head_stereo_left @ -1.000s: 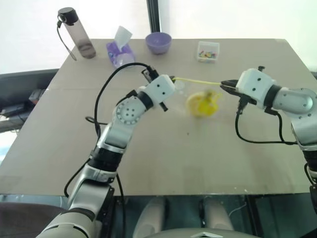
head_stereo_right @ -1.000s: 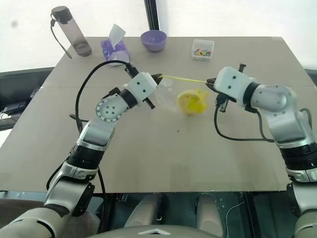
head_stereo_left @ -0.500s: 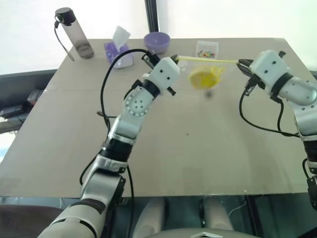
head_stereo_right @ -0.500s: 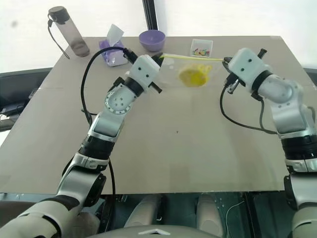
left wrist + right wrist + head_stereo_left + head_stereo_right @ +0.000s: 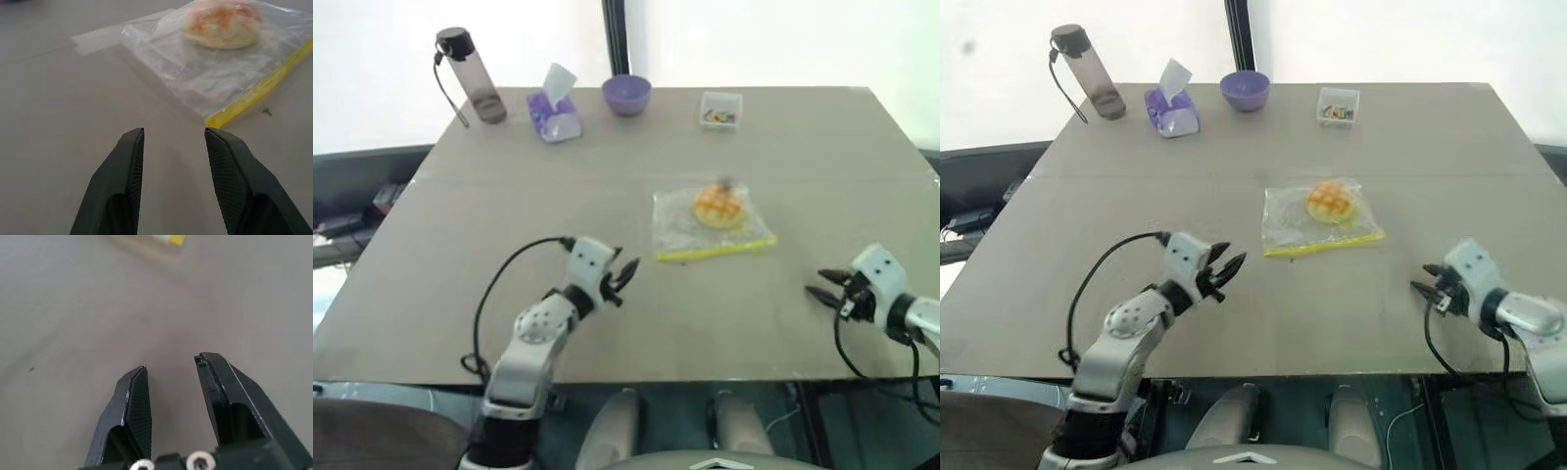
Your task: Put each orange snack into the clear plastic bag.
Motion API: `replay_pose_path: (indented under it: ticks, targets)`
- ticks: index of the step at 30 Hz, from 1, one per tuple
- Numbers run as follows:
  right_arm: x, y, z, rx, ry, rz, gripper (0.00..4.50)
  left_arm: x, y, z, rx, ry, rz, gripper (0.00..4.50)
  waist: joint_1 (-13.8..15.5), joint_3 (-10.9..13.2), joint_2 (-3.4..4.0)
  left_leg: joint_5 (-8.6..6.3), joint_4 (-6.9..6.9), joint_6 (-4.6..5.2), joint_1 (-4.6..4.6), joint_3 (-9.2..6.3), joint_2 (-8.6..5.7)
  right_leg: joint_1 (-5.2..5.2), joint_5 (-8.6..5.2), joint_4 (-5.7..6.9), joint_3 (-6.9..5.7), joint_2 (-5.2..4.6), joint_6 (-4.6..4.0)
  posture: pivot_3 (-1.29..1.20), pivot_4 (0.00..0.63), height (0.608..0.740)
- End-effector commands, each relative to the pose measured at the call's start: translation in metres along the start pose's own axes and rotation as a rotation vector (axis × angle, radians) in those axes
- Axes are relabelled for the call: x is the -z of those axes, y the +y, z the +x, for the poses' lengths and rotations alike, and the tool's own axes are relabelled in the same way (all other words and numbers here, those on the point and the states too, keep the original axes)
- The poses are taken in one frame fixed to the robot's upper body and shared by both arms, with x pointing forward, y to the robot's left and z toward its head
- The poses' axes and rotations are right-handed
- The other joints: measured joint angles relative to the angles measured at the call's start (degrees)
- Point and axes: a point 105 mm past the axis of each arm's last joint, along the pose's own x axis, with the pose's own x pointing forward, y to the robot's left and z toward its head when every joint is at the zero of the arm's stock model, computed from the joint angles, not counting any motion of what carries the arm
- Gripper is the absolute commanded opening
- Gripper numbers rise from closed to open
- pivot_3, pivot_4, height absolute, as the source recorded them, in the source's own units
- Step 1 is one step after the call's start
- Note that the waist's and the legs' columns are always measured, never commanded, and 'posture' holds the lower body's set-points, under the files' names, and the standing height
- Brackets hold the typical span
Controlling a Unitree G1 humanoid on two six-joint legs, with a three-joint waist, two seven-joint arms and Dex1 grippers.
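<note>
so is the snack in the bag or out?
In. The orange snack lies under the crinkled film of the clear plastic bag, which lies flat on the table; whether the yellow strip is sealed, cannot tell.

Bottle [image 5: 472,87], tissue pack [image 5: 554,111], bowl [image 5: 626,95], box [image 5: 721,110]

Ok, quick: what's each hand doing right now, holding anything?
Left hand: open, holding nothing, pointed toward the bag with the bun inside.
Right hand: open, holding nothing, over bare table.
</note>
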Motion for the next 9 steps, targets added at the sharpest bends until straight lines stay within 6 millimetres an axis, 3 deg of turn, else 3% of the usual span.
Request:
replay_pose_path:
  ticks: [1,4,9]
  targets:
    - [-0.005,0.007,-0.019,-0.074,-0.088,0.142,1.84,0.001,0.014,-0.032,-0.014,0.003,-0.051,2.16,-0.03,0.01,-0.02,0.00,0.00,0.00,0.01,0.02,0.03,0.00,-0.06,0.01,0.01,0.02,-0.12,0.00,0.150,0.740]
    - [-0.022,0.007,-0.031,-0.118,-0.211,0.236,1.84,0.003,0.017,-0.056,0.004,0.019,-0.071,2.16,-0.07,0.02,-0.02,0.00,0.05,0.00,-0.01,0.10,0.15,-0.02,-0.05,-0.01,0.08,0.01,-0.18,0.00,0.150,0.740]
    - [-0.044,0.001,-0.047,-0.119,-0.382,0.263,1.84,-0.011,0.012,-0.083,0.064,-0.001,-0.055,2.16,0.18,0.09,-0.07,0.00,0.04,0.00,-0.02,0.18,0.20,-0.03,-0.06,-0.06,0.16,-0.01,-0.21,0.00,0.150,0.740]
